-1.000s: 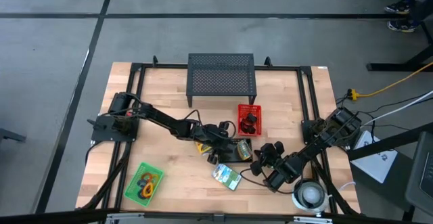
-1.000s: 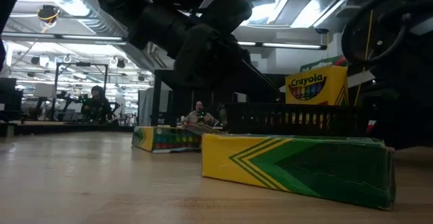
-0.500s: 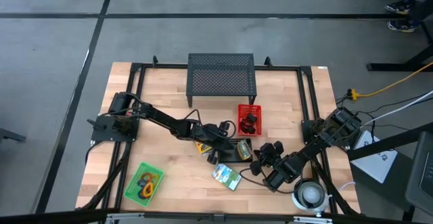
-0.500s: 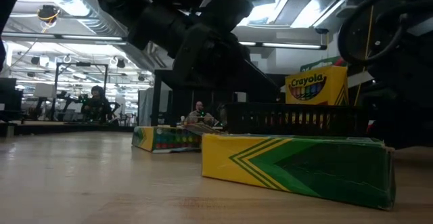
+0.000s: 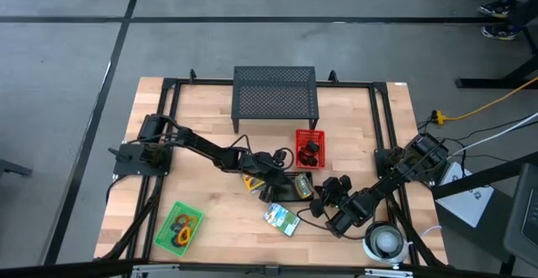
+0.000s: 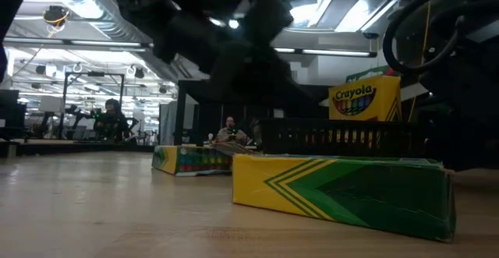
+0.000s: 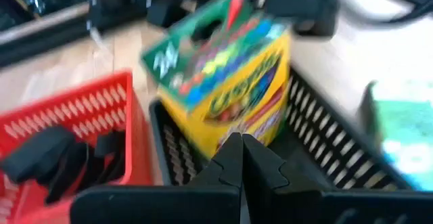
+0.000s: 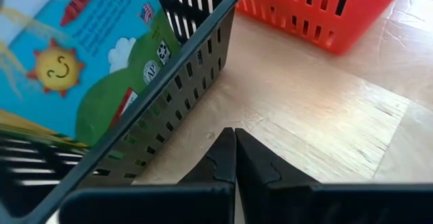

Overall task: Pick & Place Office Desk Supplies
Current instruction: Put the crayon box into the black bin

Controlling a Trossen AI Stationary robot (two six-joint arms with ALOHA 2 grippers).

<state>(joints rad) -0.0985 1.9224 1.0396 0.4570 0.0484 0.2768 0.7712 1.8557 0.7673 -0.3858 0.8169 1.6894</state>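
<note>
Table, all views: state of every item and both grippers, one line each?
Left gripper: shut, empty, above the black slotted basket.
Right gripper: shut, empty, beside the black basket.
Yellow-green crayon box: standing tilted in the black basket.
Red plastic basket: upright, holds black clips.
Green tray: holds coloured loops.
Blue-green crayon box: lying flat on table.
Black mesh stand: upright, nothing on top.

A mesh stand (image 5: 275,97) sits at the back middle of the worktop (image 5: 202,219). In front of it, slightly right, a basket (image 5: 309,149) holds clips (image 5: 309,152), and a tray (image 5: 296,187) holding a crayon box (image 7: 226,82) lies just before that. A packet (image 5: 282,219) lies nearer the front edge, a bin (image 5: 178,226) of loops (image 5: 184,225) at front left, and a round object (image 5: 386,242) at front right.
</note>
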